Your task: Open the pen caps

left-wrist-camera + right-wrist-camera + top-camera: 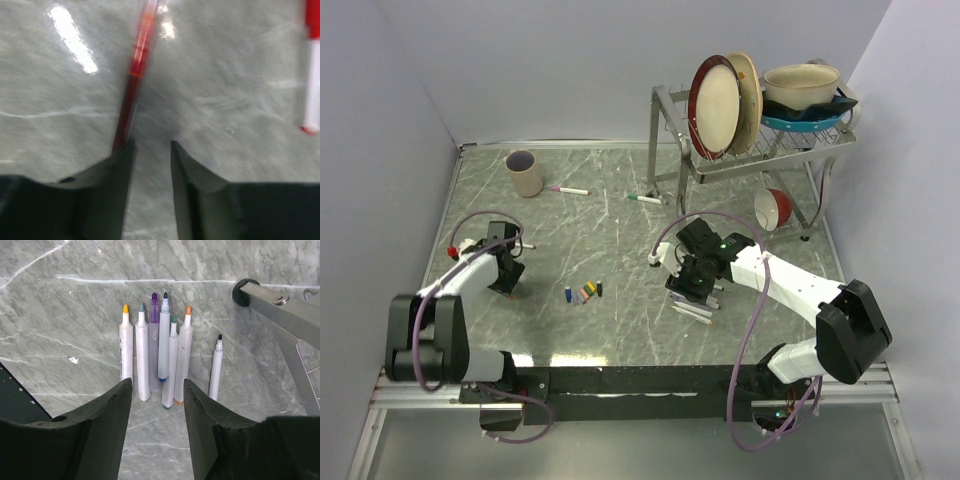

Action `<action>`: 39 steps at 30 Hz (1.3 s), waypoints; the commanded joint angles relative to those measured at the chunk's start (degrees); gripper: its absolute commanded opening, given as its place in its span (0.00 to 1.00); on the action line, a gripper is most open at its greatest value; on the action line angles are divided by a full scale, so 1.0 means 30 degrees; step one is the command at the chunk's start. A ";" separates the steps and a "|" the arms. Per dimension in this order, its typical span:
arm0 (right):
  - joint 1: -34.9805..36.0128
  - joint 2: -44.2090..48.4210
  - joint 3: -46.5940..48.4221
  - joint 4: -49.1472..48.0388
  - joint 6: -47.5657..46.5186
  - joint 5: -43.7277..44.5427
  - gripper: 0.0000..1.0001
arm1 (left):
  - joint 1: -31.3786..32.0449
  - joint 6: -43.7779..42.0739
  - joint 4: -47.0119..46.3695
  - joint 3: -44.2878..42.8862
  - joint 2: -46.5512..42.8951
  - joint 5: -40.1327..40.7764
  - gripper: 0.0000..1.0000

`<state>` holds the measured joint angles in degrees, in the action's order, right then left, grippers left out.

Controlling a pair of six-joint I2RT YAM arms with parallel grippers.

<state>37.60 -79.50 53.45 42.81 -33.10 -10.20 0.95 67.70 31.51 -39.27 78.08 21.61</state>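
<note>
Several loose pen caps [585, 292] in mixed colours lie in a short row at the table's middle front. My right gripper [692, 290] is open and empty, hovering over a row of several uncapped white pens [155, 357]; a black-tipped pen [216, 367] lies apart to their right. My left gripper [506, 283] is open with a narrow empty gap [152, 146]. A blurred red pen-like stick [136, 70] runs behind its left fingertip. A red-capped white pen [312, 75] lies to the right. A pink-capped pen [568, 189] and a green-capped pen [644, 199] lie at the back.
A beige cup [525, 172] stands at the back left. A metal dish rack [750, 150] with plates and bowls stands at the back right, and its leg [280, 305] is close to the right gripper. A red bowl [775, 208] sits under it.
</note>
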 commanded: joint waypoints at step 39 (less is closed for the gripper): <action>0.0092 0.0779 0.0025 0.0145 -0.0304 -0.0439 0.54 | -0.3041 -0.0828 0.1423 -0.0446 0.1304 -0.1459 0.59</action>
<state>37.63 -79.29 53.45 42.94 -33.39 -10.74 -7.18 65.52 37.50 -41.06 80.47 19.99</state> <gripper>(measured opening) 0.536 0.651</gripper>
